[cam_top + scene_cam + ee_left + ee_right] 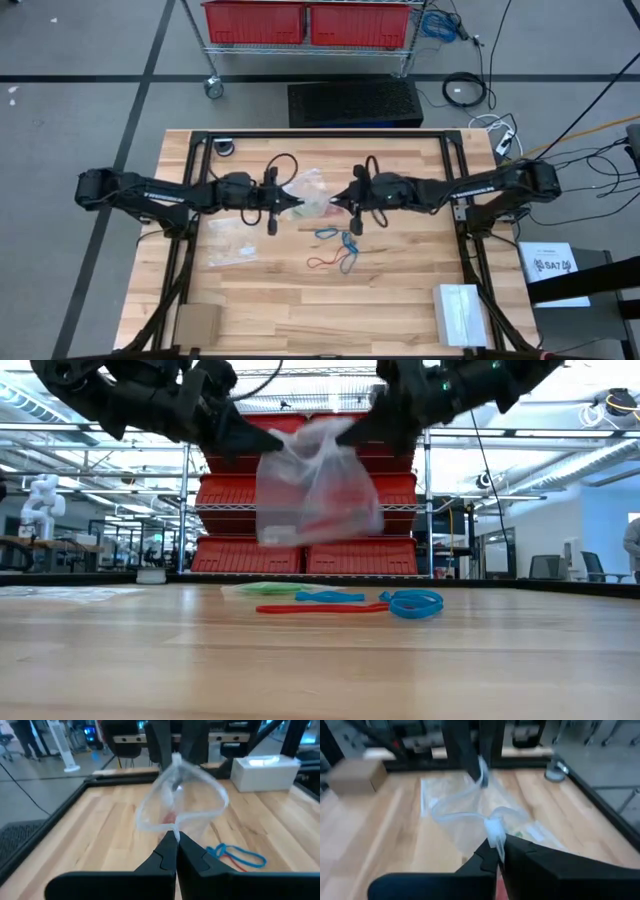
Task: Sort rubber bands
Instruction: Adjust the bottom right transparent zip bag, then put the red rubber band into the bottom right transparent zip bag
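Observation:
A clear zip bag [315, 485] with something red inside [170, 816] hangs above the middle of the table. It is held between my left gripper [297, 205] and my right gripper [336, 201], both shut on its top. Its mouth [200, 785] stands spread open between them. Loose rubber bands lie on the wood below and nearer the front: blue ones [348, 242] and a red one [324, 262]. Green ones [270, 588] lie in a clear bag on the table. My left gripper pinches the bag's mouth rim [175, 827] between its two fingertips, on the side toward the table's left. The fingers come in nearly level from the left. The bag hangs clear of the table. My right gripper pinches the opposite side of the mouth rim, on the white zip strip [495, 832], between its fingertips. It comes slanting slightly down from the table's right. The bag sags below it, off the wood.
Another clear bag [232, 248] lies flat on the left part of the table. A cardboard box [198, 322] sits at the near left and a white box [460, 310] at the near right. Black frame rails [180, 270] run along the table's sides.

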